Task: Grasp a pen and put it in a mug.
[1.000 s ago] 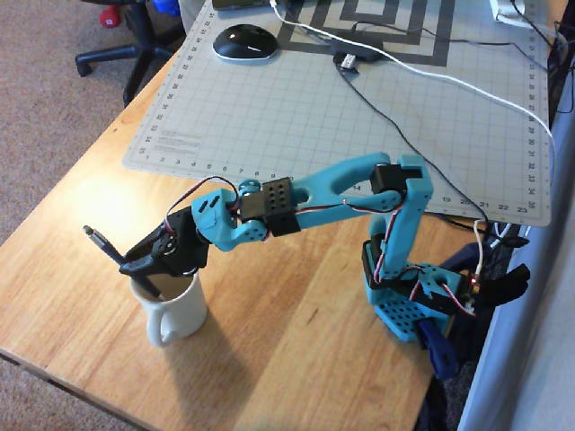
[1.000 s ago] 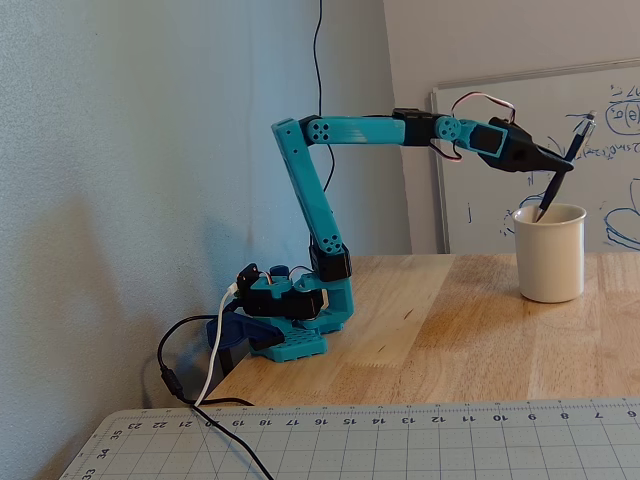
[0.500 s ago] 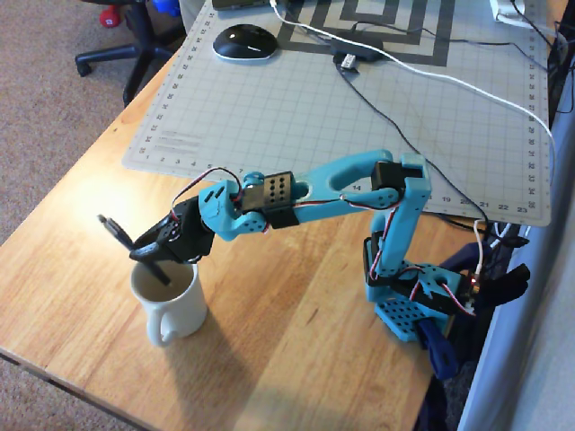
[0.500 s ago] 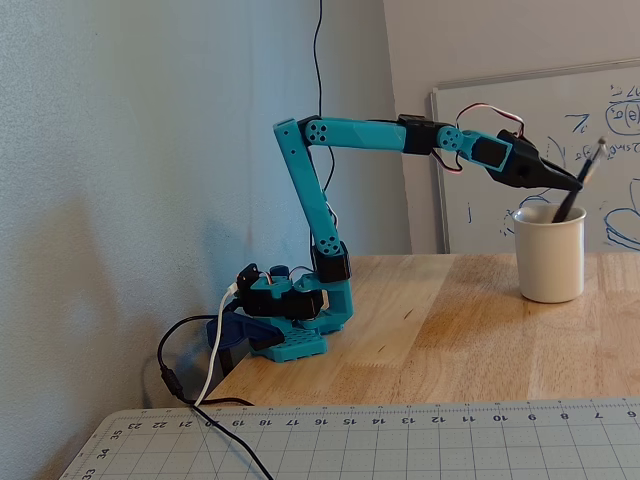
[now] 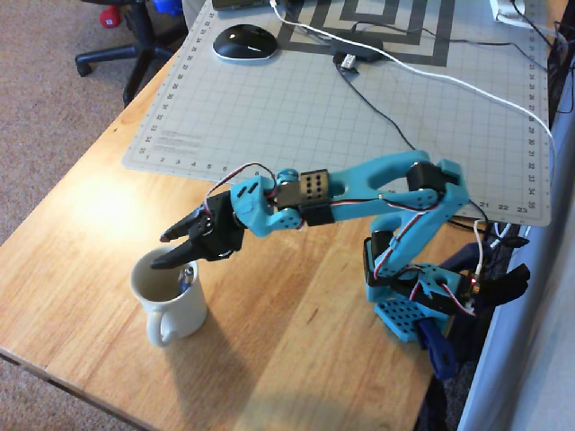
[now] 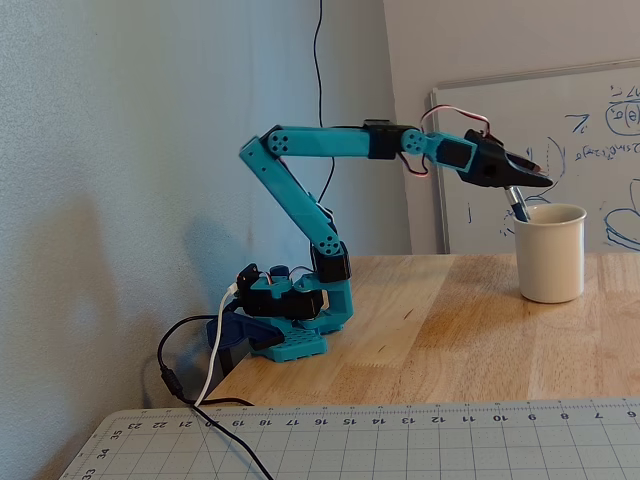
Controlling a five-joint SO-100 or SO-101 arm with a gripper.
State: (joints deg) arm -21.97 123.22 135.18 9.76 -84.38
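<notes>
The cream-white mug (image 5: pixel 182 313) stands near the table's front left corner in the overhead view, handle toward the front edge. The dark pen (image 5: pixel 185 277) rests inside it, leaning on the rim nearest the arm; in the fixed view the pen's (image 6: pixel 517 204) top pokes out above the left side of the mug (image 6: pixel 551 256). My gripper (image 5: pixel 162 250) hovers just above that rim, open, with nothing between its black fingers. From the side the gripper (image 6: pixel 540 178) sits slightly above and left of the mug, clear of the pen.
A grey cutting mat (image 5: pixel 341 117) with a black mouse (image 5: pixel 243 42) and cables (image 5: pixel 422 76) covers the far half of the table. The arm's base (image 5: pixel 418 301) sits at the right edge. A whiteboard (image 6: pixel 540 130) leans behind the mug. An office chair (image 5: pixel 121 45) stands beyond the table's left edge.
The gripper lowered the pen into the mug, opened and let it go. The pen dropped deeper, and the arm drew back toward its base.
</notes>
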